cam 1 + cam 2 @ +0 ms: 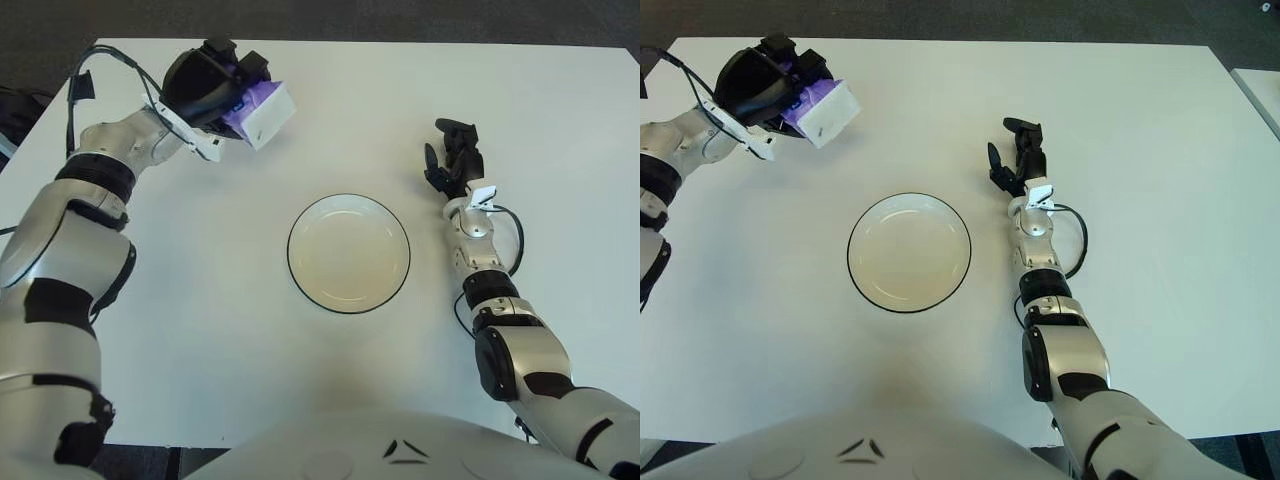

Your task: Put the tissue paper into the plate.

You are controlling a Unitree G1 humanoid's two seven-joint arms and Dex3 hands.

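Above the white table (200, 300), left robot hand (205, 85) grips tissue pack (262, 112)

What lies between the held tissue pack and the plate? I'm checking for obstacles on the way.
Nothing: in both eye views only bare white table separates the tissue pack, held by the left hand, from the plate.
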